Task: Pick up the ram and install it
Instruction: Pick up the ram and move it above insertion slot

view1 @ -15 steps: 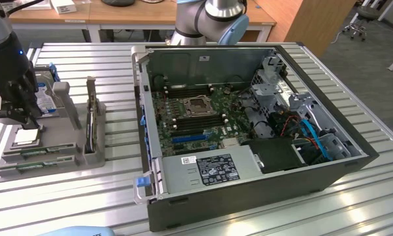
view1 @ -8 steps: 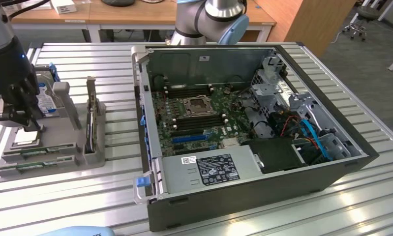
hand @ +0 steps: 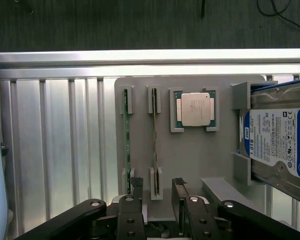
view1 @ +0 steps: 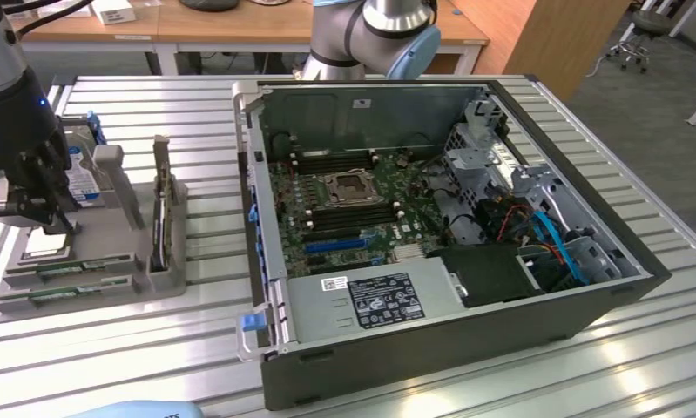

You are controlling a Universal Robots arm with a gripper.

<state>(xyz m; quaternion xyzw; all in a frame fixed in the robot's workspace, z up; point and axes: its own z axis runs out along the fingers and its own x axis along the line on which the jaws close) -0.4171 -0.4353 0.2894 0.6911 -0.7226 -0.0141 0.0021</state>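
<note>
Two ram sticks stand on edge in slots of a grey holder (hand: 190, 160): one ram stick (hand: 154, 135) beside the processor, the other ram stick (hand: 125, 140) further out. In the exterior view they lie at the holder's near end (view1: 69, 268). My gripper (hand: 157, 191) hangs open above the holder. Its black fingers (hand: 136, 189) line up on either side of the inner stick's end, and nothing is held. In the exterior view my gripper (view1: 28, 218) is at the far left, over the holder.
A square silver processor (hand: 195, 109) and a blue-labelled hard drive (hand: 277, 142) share the holder. An open computer case (view1: 580, 218) fills the middle of the slatted metal table (view1: 626, 357), with the motherboard (view1: 348, 205) and its memory slots exposed. A second robot arm base (view1: 371, 35) stands behind.
</note>
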